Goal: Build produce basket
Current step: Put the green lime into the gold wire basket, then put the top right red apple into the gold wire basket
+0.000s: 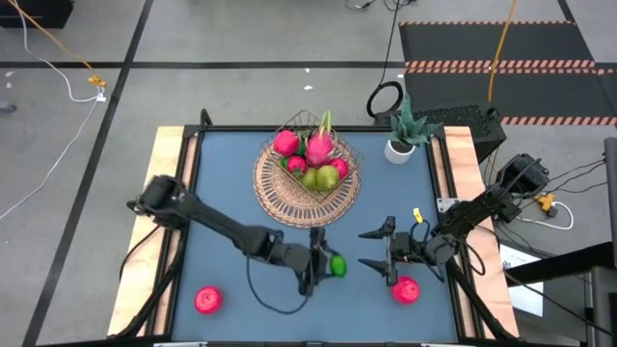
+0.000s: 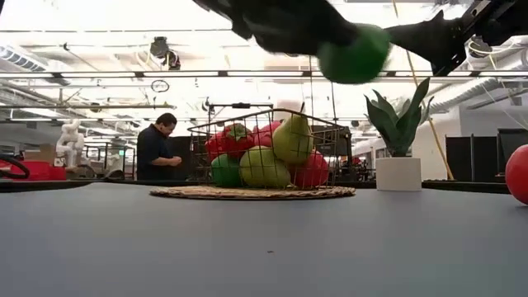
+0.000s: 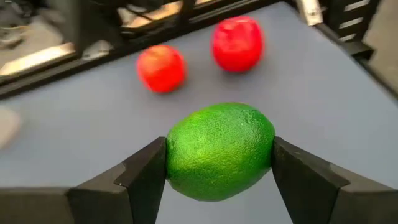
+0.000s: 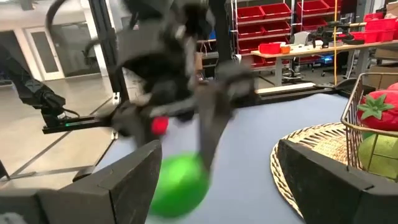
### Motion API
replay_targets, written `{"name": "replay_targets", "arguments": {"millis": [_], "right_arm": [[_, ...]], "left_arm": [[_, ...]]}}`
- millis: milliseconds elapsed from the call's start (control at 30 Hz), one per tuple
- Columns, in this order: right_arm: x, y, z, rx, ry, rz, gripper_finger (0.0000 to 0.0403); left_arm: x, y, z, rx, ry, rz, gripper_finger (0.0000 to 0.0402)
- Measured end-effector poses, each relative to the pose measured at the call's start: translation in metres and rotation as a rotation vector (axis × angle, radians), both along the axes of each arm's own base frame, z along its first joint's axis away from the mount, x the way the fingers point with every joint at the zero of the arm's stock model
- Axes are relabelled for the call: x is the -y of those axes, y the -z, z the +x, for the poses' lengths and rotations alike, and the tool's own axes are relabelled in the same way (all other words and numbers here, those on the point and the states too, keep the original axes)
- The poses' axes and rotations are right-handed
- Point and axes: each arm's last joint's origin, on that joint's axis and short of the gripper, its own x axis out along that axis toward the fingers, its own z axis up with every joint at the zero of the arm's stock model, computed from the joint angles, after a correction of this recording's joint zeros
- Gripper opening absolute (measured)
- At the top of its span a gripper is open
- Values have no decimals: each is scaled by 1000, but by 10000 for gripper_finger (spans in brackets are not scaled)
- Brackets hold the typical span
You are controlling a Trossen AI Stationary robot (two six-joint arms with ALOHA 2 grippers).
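On my overhead feed the left hand (image 1: 323, 264) is out over the middle of the blue-grey desk (image 1: 222, 193), its two dark fingers clamped on either side of a round, pebbled green lime-like fruit (image 1: 336, 265). My left wrist camera confirms it: both fingers (image 3: 144, 180) press the green fruit's flanks, and it sits clear above the desk surface. From desk level the same fruit (image 2: 355, 54) hangs high, well above everything else.

The right hand (image 1: 377, 248) faces it from just beside, fingers spread wide and holding nothing. Right by it on the desk lies a round pinkish-red fruit (image 1: 406, 290). Another round pinkish-red fruit (image 1: 207, 300) sits near the front left corner, well apart from both hands.

The round tan woven wicker basket with its thin wire frame (image 1: 280, 188) rests toward the far side of the desk, beyond the two hands. I can see it holds a pink dragon fruit with green tips (image 1: 319, 146), red fruits, and a yellow-green pear (image 2: 292, 139). A small white pot with a green plant (image 1: 400, 146) stands near the basket at the far right.

A person (image 2: 155, 148) stands in the room behind.
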Motion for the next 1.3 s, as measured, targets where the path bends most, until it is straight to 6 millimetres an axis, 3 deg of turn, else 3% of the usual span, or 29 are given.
{"name": "replay_targets", "arguments": {"millis": [167,400,633,800,900,1000,1300], "right_arm": [[0,1,0,-7,-2,-35,313],[4,12,2,-111,22,-150,313],[18,16,6,-155,203,-216,313],[22,14,9,-148,224,-242,313],[23,10,8,-135,226,-250,313],[24,5,7,-113,228,-250,313],[26,-7,4,-67,244,-235,313]], "left_arm": [[-42,-39,-14,-11,-135,107,250],[-130,-69,-23,-20,-354,225,271],[-235,-71,-38,-65,-613,220,260],[-291,-63,-60,-104,-861,60,268],[-308,-61,-69,-102,-931,-10,290],[-314,-61,-72,-100,-885,-52,314],[-311,-63,-68,-77,-822,-70,367]]}}
